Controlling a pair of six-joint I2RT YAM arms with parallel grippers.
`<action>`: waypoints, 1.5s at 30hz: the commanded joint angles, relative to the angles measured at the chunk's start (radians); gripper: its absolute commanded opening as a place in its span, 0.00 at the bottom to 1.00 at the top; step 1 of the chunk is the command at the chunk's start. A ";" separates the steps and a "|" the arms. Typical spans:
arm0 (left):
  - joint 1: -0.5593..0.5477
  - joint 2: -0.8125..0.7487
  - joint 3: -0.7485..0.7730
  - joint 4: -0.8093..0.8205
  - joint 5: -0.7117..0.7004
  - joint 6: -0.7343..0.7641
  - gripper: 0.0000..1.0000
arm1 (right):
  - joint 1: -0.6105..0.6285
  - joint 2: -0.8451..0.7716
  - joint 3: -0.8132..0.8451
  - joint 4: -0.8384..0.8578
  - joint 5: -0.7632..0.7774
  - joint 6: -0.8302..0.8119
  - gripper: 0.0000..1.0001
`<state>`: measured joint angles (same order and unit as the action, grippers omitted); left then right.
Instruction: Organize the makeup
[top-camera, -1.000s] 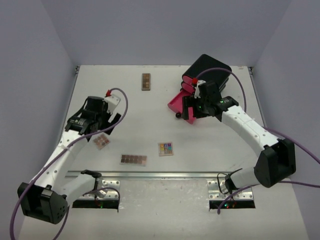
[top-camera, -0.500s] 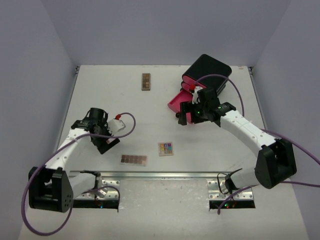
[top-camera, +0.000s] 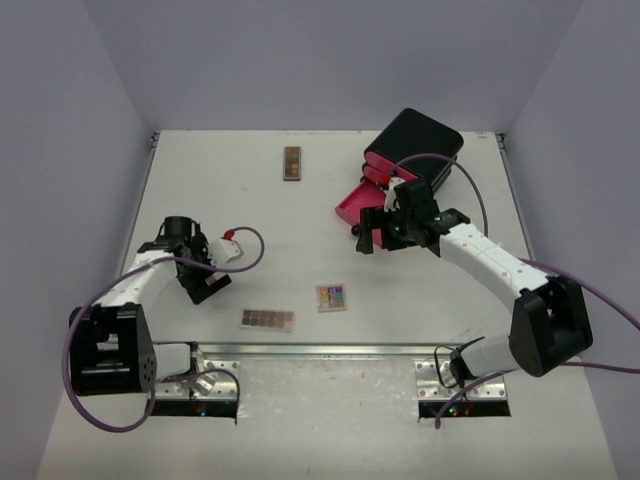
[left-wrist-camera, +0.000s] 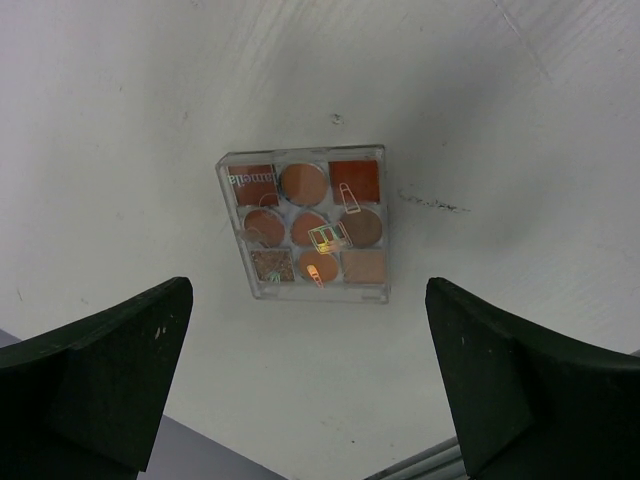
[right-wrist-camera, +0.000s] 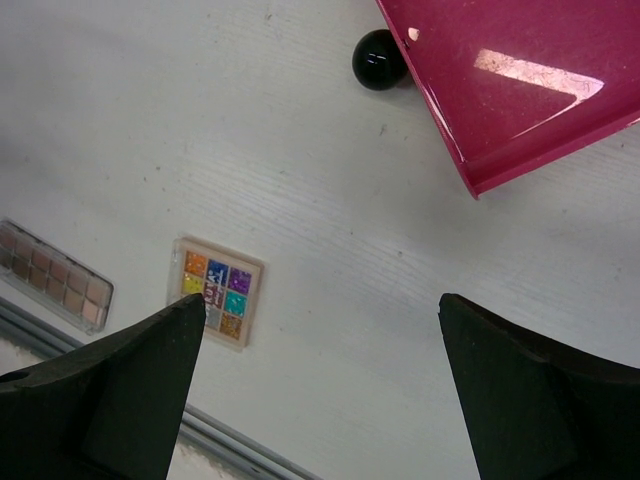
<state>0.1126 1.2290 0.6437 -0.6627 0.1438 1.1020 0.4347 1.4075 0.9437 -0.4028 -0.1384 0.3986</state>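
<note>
In the left wrist view a square clear palette of brown eyeshadows (left-wrist-camera: 305, 225) lies flat on the white table. My left gripper (left-wrist-camera: 308, 300) hangs open just short of it, holding nothing. From above, that gripper (top-camera: 205, 285) covers the palette. My right gripper (right-wrist-camera: 318, 330) is open and empty over bare table, between a multicoloured palette (right-wrist-camera: 217, 297) and a pink drawer's round black knob (right-wrist-camera: 379, 58). In the top view it (top-camera: 372, 238) hovers beside the knob (top-camera: 355, 232). A long brown palette (top-camera: 267, 319) lies near the front, beside the multicoloured palette (top-camera: 332, 298). Another long palette (top-camera: 292, 163) lies at the back.
A black box (top-camera: 418, 138) stands at the back right, with a pink drawer (top-camera: 352, 206) pulled out toward the middle; its pink floor (right-wrist-camera: 500, 80) looks bare. A metal rail (top-camera: 320, 350) runs along the table's near edge. Grey walls close in both sides.
My left arm has moved down and slightly toward the front, its gripper now pointing down over the brown square palette. My right gripper has shifted slightly left, away from the box. Both stay open.
</note>
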 joint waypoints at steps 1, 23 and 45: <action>0.022 0.079 0.008 0.084 0.052 0.071 1.00 | 0.006 -0.014 -0.003 0.019 0.027 0.009 0.99; 0.052 0.305 0.101 0.023 0.176 0.062 0.48 | 0.006 -0.030 0.007 -0.007 0.096 -0.006 0.99; -0.411 0.347 0.645 0.132 0.074 -0.641 0.19 | -0.179 -0.141 0.027 -0.028 0.194 0.098 0.99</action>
<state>-0.1453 1.5112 1.1126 -0.5641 0.2535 0.6241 0.3647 1.3189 0.9490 -0.4278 0.0093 0.4292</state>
